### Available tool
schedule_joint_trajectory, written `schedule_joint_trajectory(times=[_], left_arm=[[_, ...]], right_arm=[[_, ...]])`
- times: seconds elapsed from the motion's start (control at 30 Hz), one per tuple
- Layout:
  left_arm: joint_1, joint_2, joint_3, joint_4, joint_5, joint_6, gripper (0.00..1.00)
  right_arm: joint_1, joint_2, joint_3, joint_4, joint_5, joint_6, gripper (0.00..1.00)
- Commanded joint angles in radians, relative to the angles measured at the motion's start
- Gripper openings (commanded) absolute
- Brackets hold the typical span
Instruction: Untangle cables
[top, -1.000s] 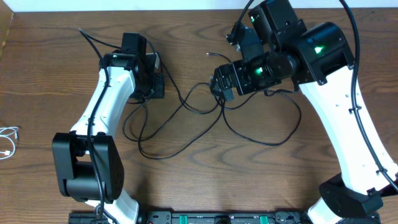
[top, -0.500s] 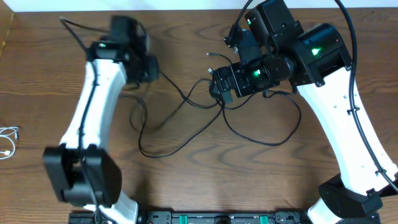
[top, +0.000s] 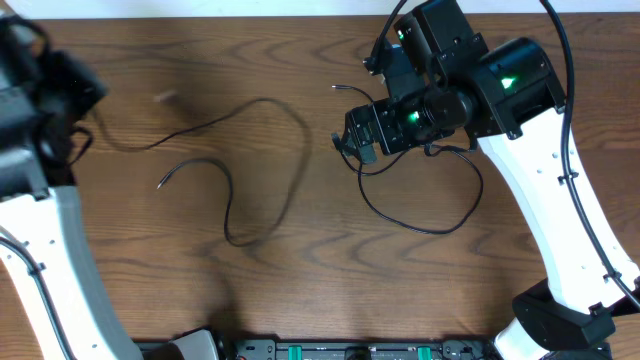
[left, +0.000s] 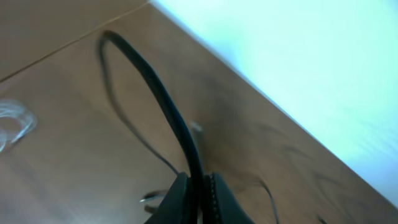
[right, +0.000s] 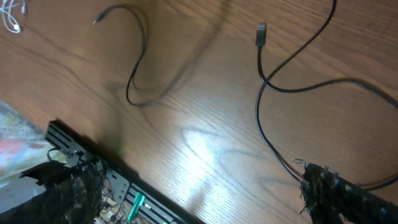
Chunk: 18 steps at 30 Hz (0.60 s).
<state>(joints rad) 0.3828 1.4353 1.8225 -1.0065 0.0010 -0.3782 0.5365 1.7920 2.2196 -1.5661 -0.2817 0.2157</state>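
Cables (top: 229, 205) thin, black, loosely looped; left gripper (left: 198, 188) tight around one, right gripper (top: 360, 137) wide apart.

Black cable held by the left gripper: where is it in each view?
Overhead: black cable, looping left of centre.
Left wrist: cable bottom centre, pinched in the left gripper.
Right wrist: cable top left, loose loop.
Landmark: white cable, left edge of both wrist views; not seen overhead.
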Motion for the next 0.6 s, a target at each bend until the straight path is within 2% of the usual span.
schedule_joint_trajectory(times=[0.0,0.1,0.23,0.33,0.57], left_arm=[[0.089,0.042,-0.009,-0.048,-0.001,-0.106,0.07],[0.117,0.077,-0.020,-0.071,0.102,-0.090,0.07],[0.101,0.127,-0.039,-0.077,0.330,0.048,0.07],[0.071,0.165,-0.038,-0.106,0.447,0.108,0.08],[-0.036,0.222,-0.039,-0.224,0.470,0.116,0.08]], right_arm=[[0.004,-0.003,0.010,0.001,0.018,-0.004,0.99],[0.004,-0.003,0.010,0.008,0.018,-0.004,0.99],[0.004,-0.003,0.010,0.014,0.018,-0.004,0.99],[0.005,-0.003,0.010,0.014,0.018,-0.003,0.99],[0.015,-0.002,0.010,0.014,0.018,-0.003,0.99]])
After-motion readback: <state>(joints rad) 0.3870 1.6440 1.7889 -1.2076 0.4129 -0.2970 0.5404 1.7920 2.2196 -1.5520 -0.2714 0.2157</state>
